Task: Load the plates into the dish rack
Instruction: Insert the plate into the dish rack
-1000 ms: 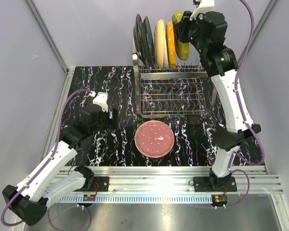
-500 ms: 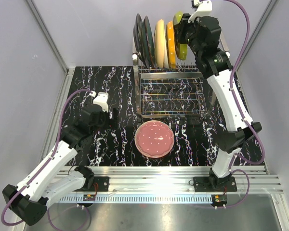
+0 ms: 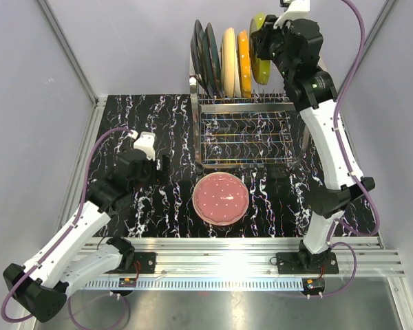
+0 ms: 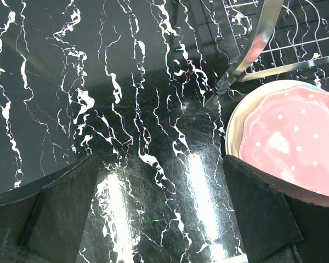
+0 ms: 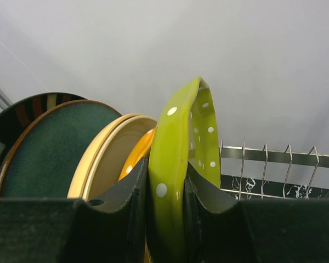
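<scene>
The black white-veined table carries one chrome wire rack, set toward the far side with its long axis running left to right.

Four plates stand on edge along the rack's far row and a fifth is held in line with them, faces turned left and right, rims up. From the left there are two dark plates, one cream plate, one orange plate, and one green plate with white dots at the right end. The green plate leans a little toward the orange one, and its rim points at the right wrist camera. Its lower edge is hidden, so I cannot tell whether it sits between the tines.

Two more plates lie flat, stacked on the table just in front of the rack. A pink plate with white dots is on top of a pale plate, of which only the rim shows.

The right gripper is clamped on the green plate, one finger pressed against each face. The left gripper hangs over bare table left of the stack, its fingers spread wide and holding nothing.
</scene>
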Controlling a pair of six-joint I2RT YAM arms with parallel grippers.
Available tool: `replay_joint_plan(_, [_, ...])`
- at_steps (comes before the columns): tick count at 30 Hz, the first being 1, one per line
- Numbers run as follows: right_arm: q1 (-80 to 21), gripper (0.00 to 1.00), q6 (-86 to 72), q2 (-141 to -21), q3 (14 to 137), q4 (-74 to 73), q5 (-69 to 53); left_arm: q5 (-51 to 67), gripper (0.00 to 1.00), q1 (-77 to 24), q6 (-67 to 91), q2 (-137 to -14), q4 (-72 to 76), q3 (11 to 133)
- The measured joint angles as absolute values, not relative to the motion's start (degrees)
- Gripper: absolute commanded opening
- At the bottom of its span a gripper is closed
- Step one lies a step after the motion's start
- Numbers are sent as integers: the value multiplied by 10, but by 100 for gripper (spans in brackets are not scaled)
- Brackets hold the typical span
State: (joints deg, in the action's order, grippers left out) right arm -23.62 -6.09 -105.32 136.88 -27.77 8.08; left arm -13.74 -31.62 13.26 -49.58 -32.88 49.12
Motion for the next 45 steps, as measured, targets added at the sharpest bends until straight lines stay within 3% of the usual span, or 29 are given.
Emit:
replay_joint_plan(10, [-236, 0, -74, -1053, 1375, -285, 81, -137, 99, -318, 133, -495, -329, 491])
replay_joint_plan(26, [-235, 0, -106, -1011, 1245, -218, 93, -137, 99, -319, 132, -495, -329, 491])
replay_joint_plan(30, [-235, 8, -110, -995, 1207, -194, 94, -137, 99, -320, 132, -495, -329, 491])
replay_joint_plan(33, [-235, 18, -110, -993, 1196, -185, 94, -137, 99, -321, 132, -495, -329, 491])
replay_joint_plan(34, [-235, 26, -110, -992, 1195, -185, 94, -137, 99, -321, 132, -494, -329, 491])
replay_joint_plan(35, [-235, 26, -110, -992, 1194, -183, 94, -137, 99, -321, 132, -494, -329, 491])
replay_joint_plan(36, [-235, 33, -110, -992, 1193, -183, 94, -137, 99, -321, 132, -494, -329, 491])
replay_joint_plan(39, [-235, 40, -110, -991, 1193, -184, 89, -137, 99, -322, 131, -493, -329, 491])
replay_joint_plan(45, [-235, 45, -115, -981, 1193, -178, 73, -137, 99, -323, 130, -491, -329, 491])
